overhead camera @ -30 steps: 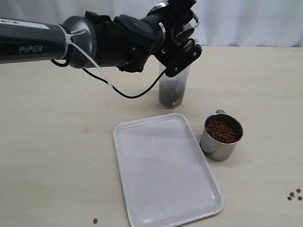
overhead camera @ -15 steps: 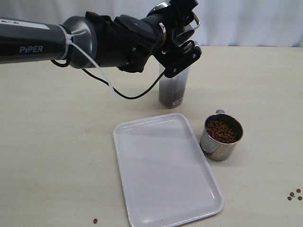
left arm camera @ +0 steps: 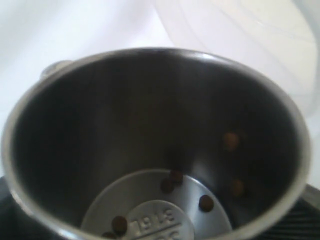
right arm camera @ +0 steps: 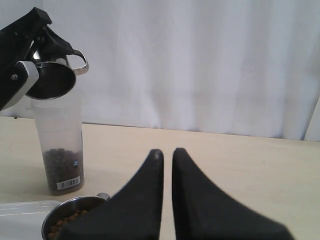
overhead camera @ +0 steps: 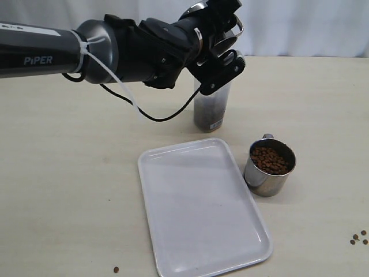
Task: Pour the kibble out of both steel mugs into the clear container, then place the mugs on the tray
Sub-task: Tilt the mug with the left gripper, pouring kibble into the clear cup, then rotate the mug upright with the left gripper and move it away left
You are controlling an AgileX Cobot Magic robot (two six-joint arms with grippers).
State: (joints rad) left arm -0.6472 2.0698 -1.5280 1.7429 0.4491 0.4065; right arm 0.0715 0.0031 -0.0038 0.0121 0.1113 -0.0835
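Note:
My left gripper (overhead camera: 222, 41) is shut on a steel mug (overhead camera: 214, 26), holding it tipped over the mouth of the clear container (overhead camera: 210, 109). In the left wrist view I look into this mug (left arm camera: 150, 115): a few kibble pellets (left arm camera: 206, 202) lie on its bottom and wall. A layer of kibble (right arm camera: 62, 160) fills the base of the container (right arm camera: 61, 135). The second steel mug (overhead camera: 270, 168) stands upright to the right of the tray (overhead camera: 202, 213), full of kibble (overhead camera: 269, 160). My right gripper (right arm camera: 166, 152) is shut and empty, off to the right of that mug (right arm camera: 70, 217).
A few loose pellets (overhead camera: 358, 237) lie on the table at the far right, and one pellet (overhead camera: 116, 269) near the front edge left of the tray. The left arm (overhead camera: 86, 52) and its cable span the upper left. A white curtain hangs behind the table.

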